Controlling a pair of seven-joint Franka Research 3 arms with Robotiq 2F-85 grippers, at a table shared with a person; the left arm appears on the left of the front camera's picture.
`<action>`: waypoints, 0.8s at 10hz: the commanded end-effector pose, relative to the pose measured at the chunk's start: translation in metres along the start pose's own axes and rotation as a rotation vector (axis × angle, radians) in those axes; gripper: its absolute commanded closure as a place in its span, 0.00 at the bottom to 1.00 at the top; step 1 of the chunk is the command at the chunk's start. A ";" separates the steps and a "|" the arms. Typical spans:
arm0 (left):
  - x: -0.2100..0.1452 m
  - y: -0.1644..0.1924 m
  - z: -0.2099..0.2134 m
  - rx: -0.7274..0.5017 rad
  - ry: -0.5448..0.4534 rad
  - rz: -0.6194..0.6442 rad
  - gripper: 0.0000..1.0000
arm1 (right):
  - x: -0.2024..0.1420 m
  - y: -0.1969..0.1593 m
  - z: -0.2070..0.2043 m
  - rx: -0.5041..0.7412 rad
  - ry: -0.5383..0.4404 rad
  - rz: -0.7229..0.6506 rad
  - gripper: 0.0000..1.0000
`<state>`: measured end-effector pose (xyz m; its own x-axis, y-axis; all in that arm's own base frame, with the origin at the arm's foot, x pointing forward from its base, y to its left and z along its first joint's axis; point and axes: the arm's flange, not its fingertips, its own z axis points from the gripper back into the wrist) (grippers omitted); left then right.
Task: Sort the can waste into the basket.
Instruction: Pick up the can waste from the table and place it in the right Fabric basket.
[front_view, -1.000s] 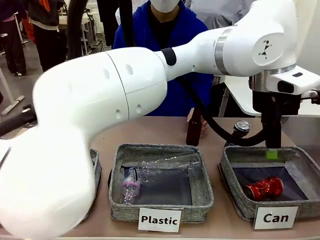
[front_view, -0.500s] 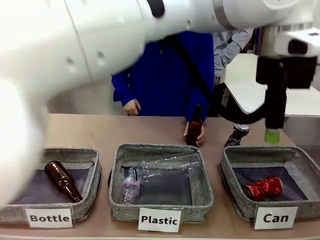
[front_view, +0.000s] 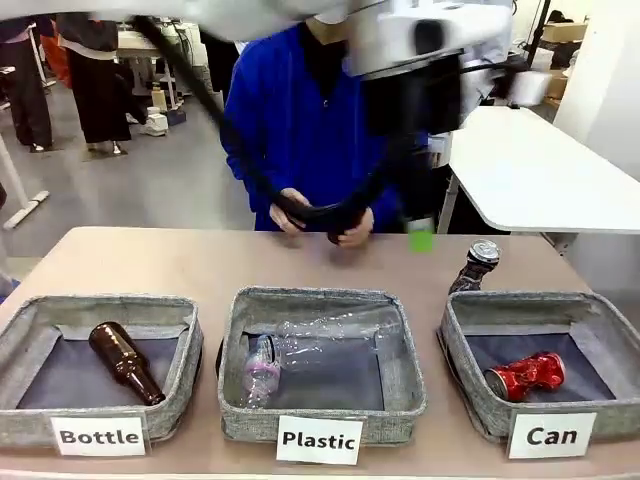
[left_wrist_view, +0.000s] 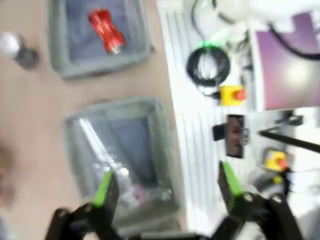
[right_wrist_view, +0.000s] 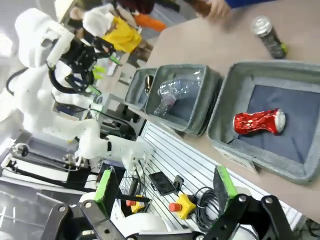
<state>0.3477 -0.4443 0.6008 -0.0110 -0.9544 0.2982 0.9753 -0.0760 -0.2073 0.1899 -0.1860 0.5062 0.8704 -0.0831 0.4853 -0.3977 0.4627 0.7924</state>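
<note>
- Front view. The basket (front_view: 470, 400) labelled "Can" sits at the near right, with a red can (front_view: 527, 375) lying on its floor. A dark crushed can (front_view: 476, 267) stands upright on the table (front_view: 150, 265) just behind the basket's far-left corner; we cannot tell whether they touch. The left gripper (front_view: 420, 232) hangs blurred over the far middle, up and to the left of that can, holding nothing. We judge the standing can to be the item left to sort. Its dented, upright body could topple at a glancing finger and roll off. A finger lowered on its near side could snag the fabric rim. A person's hand (front_view: 358, 225) lies close by, and the slack cable (front_view: 315, 212) could sweep across it.
- Left wrist view. The picture is blurred. The left gripper's fingers stand wide apart and empty above the Plastic basket (left_wrist_view: 167, 150). We note that anything released here would land in the wrong basket.
- Right wrist view. The right gripper (right_wrist_view: 165, 184) is likewise spread and empty, off the table's near edge. If both arms reached for the dark crushed can they could collide. The basket is shallow, so a can let go from high up could bounce out.
</note>
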 end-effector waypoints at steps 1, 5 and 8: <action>-0.149 -0.071 -0.022 0.053 -0.306 0.206 0.00 | 0.001 0.004 -0.018 -0.020 0.015 -0.029 0.00; -0.321 -0.063 0.061 -0.125 -0.822 0.712 0.00 | -0.008 0.012 -0.060 0.130 0.173 -0.078 0.00; -0.467 -0.086 0.079 -0.162 -1.057 1.036 0.00 | 0.006 0.006 -0.080 0.316 0.191 -0.211 0.00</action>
<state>0.2936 0.0120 0.5531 0.8695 -0.0965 0.4843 0.4804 0.3925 -0.7843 0.2058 -0.1225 0.4841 0.9469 0.0658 0.3147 -0.3214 0.2242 0.9200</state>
